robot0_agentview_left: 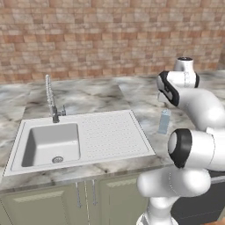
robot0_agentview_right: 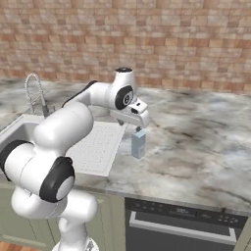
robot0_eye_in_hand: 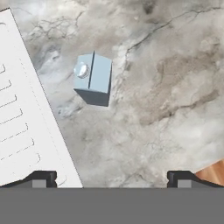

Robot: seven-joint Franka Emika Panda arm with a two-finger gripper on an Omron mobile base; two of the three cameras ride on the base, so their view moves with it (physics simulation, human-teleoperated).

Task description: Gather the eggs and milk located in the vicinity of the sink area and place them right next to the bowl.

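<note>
The milk [robot0_eye_in_hand: 92, 78], a small pale blue-grey carton with a gabled top, stands upright on the marble counter just right of the sink's ribbed drainboard [robot0_eye_in_hand: 19, 127]. It shows also as the milk [robot0_agentview_left: 164, 121] and the milk [robot0_agentview_right: 138, 143]. My gripper [robot0_agentview_right: 138, 128] hangs a little above the carton, pointing down. In the hand view the gripper [robot0_eye_in_hand: 113, 179] is open, its fingertips [robot0_eye_in_hand: 43, 178] spread wide with nothing between them; the carton lies above and left of their midline. The sink [robot0_agentview_left: 52, 145] has a chrome spring-neck faucet [robot0_agentview_left: 50, 99]. The eggs and the bowl are out of view.
Marble counter [robot0_agentview_right: 196, 147] stretches to the right of the carton. A brick wall [robot0_agentview_left: 88, 39] runs behind. The counter's front edge is close, with cabinet doors [robot0_agentview_left: 83, 197] and a dark appliance front [robot0_agentview_right: 181, 220] below. Wooden floor [robot0_eye_in_hand: 214, 173] shows past the edge.
</note>
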